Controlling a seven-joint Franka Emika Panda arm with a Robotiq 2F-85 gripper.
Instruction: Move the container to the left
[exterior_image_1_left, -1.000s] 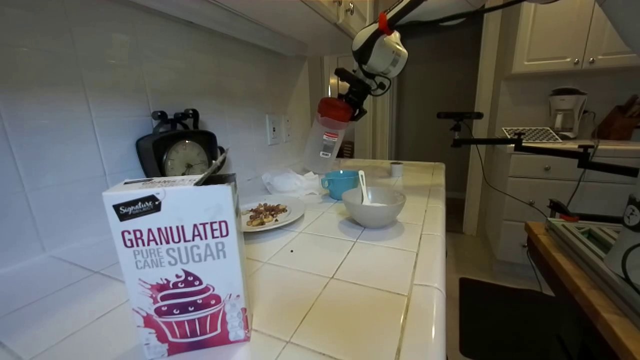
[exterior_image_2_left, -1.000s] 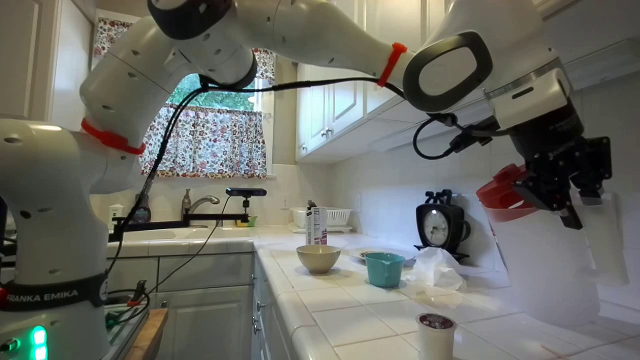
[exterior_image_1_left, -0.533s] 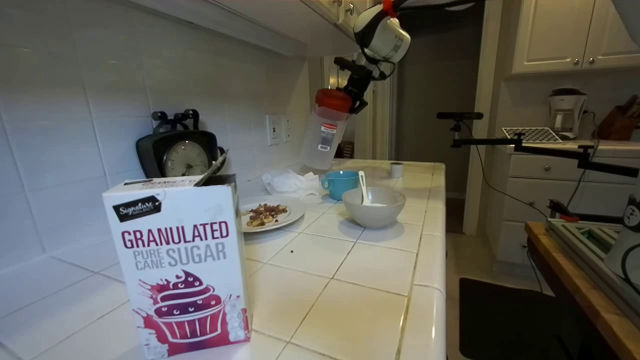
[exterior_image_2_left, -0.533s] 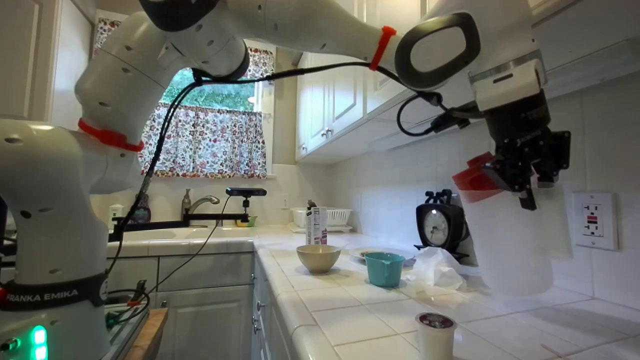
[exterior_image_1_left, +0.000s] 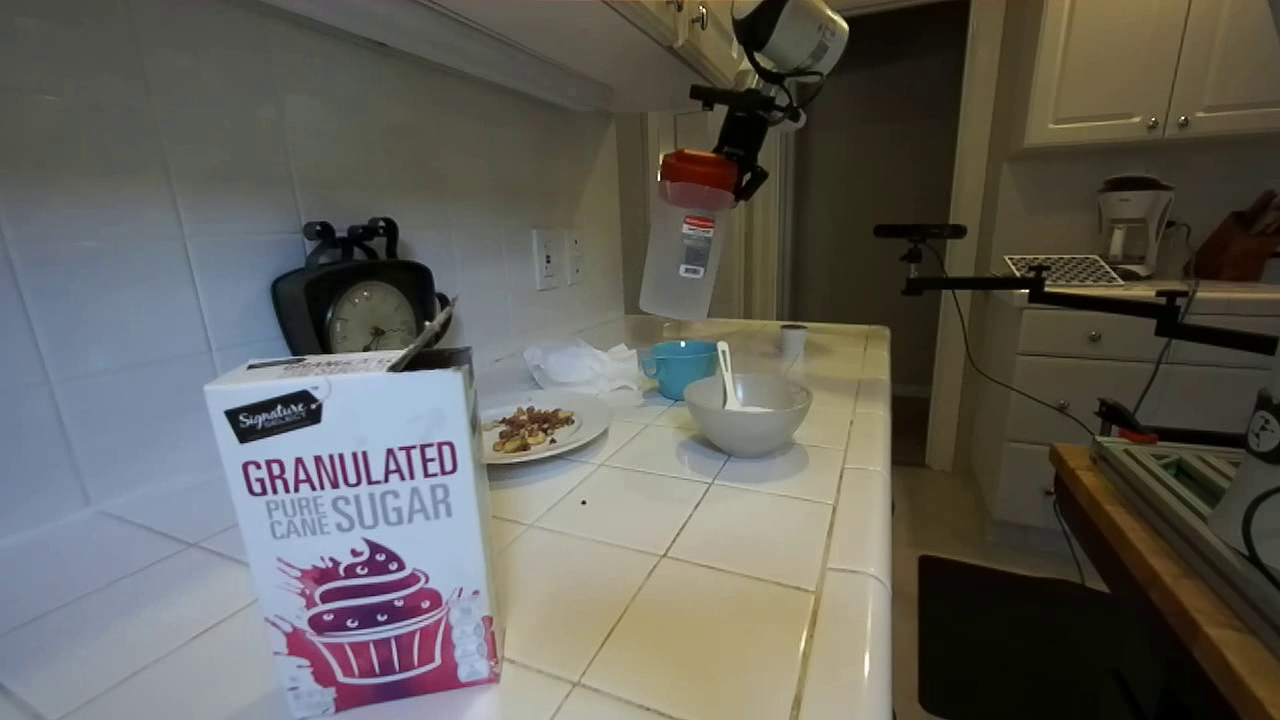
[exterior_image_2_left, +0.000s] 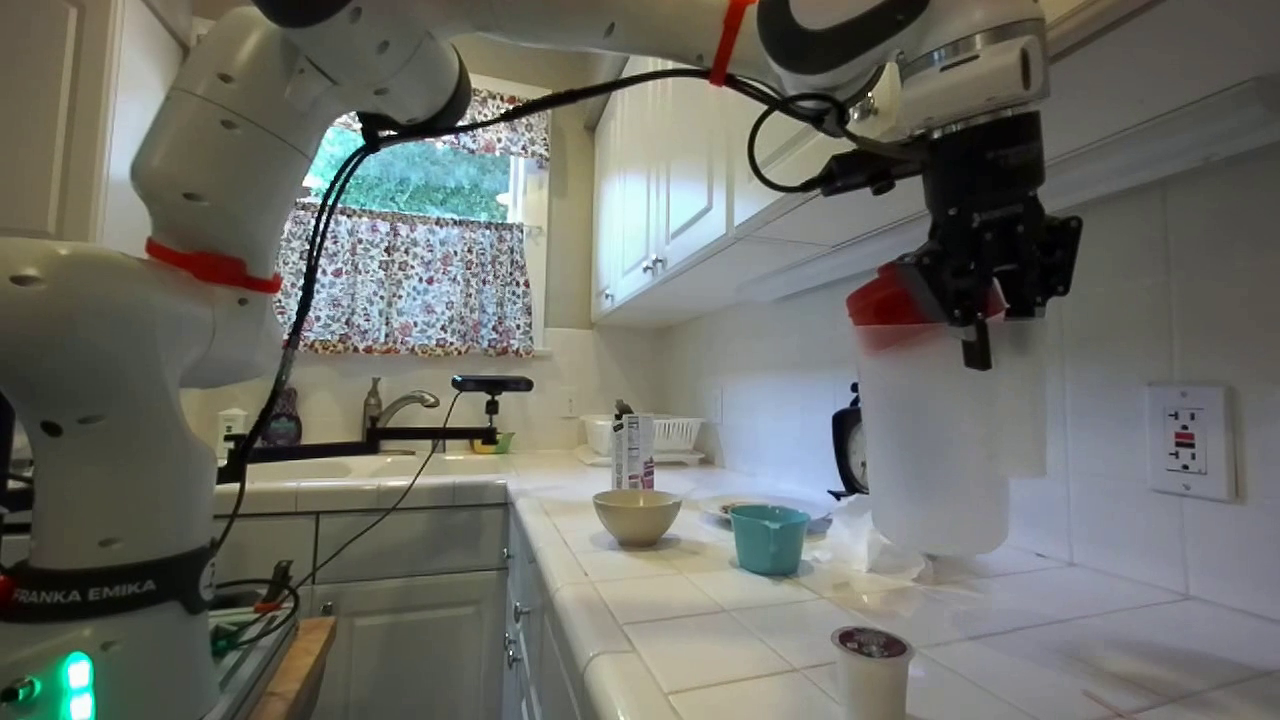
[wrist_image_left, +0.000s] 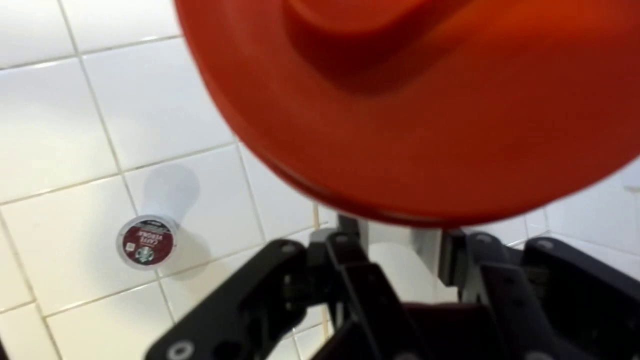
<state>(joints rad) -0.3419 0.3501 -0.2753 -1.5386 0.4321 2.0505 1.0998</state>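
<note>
The container (exterior_image_1_left: 683, 262), translucent whitish with a red lid, hangs above the counter, leaning slightly. My gripper (exterior_image_1_left: 745, 185) is shut on its handle side, just below the lid. In the other view from outside, the gripper (exterior_image_2_left: 1000, 332) covers part of the lid, and the container (exterior_image_2_left: 930, 450) shows its cloudy body clear of the tiles. The red lid (wrist_image_left: 425, 130) fills the top of the wrist view. Below it, the gripper (wrist_image_left: 398, 245) has its fingers on either side of the pale handle; the lid hides part of the fingertips.
A teal cup (exterior_image_2_left: 768, 540), a bowl (exterior_image_2_left: 636, 518) and crumpled white wrap (exterior_image_1_left: 583, 365) sit below. Nearby are a plate (exterior_image_1_left: 595, 430) of nuts, a sugar box (exterior_image_1_left: 360, 540), a dark clock-like scale (exterior_image_1_left: 355, 290) and a coffee pod (wrist_image_left: 148, 242). Cabinets (exterior_image_2_left: 670, 200) overhang the counter.
The gripper has carried the container upward and along the counter, leftward in the view that shows the arm's base. The container now leans less. The grip and the counter items have stayed the same.
</note>
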